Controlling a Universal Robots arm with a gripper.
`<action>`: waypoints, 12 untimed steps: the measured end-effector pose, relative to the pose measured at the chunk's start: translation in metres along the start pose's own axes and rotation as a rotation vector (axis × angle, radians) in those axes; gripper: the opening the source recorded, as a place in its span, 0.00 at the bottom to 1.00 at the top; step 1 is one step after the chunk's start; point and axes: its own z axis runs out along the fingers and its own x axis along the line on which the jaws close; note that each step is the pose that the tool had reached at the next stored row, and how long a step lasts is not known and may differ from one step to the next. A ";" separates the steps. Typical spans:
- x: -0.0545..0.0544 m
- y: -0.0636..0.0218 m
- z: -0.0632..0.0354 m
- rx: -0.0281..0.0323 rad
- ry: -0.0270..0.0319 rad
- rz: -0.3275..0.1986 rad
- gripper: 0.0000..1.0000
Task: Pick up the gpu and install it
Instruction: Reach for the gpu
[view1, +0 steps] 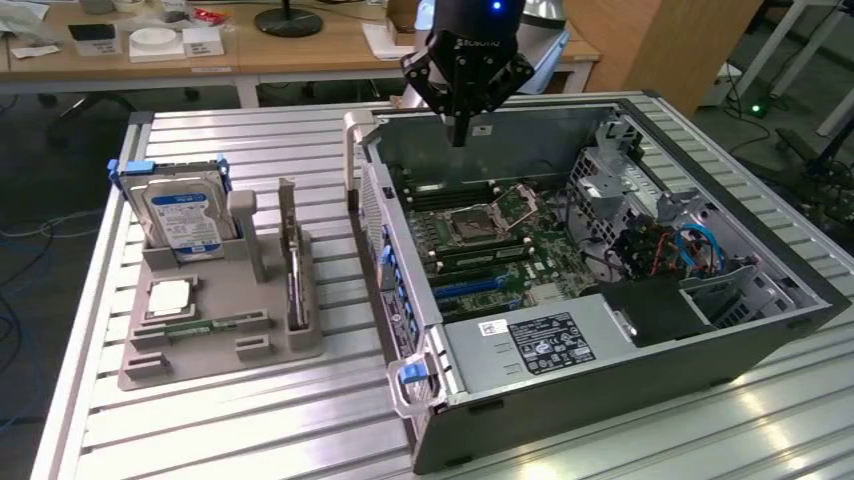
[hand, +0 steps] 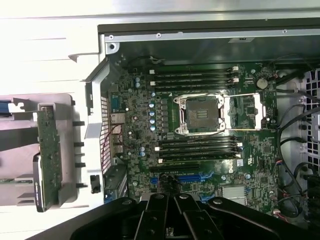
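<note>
The gpu stands on edge in a slot of the grey holder, at the exterior view's left of the open computer case. In the wrist view the gpu appears as a thin green card with a silvery bracket, seen from above. My gripper hangs above the motherboard in the case, well away from the gpu. Its fingers are shut with nothing between them. The wrist view has my gripper over the motherboard, close to the blue card slots.
A silver hard drive with a blue-white label stands at the back of the holder. A processor chip and a green memory stick lie on it. Cables fill the case's right side. Desks stand behind the slatted table.
</note>
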 end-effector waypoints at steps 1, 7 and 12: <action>0.001 0.0000 0.0000 0.0000 0.0000 0.000 0.11; 0.004 -0.0003 -0.0001 0.0000 -0.0001 0.000 0.11; 0.006 -0.0004 -0.0002 0.0000 0.0000 0.000 0.11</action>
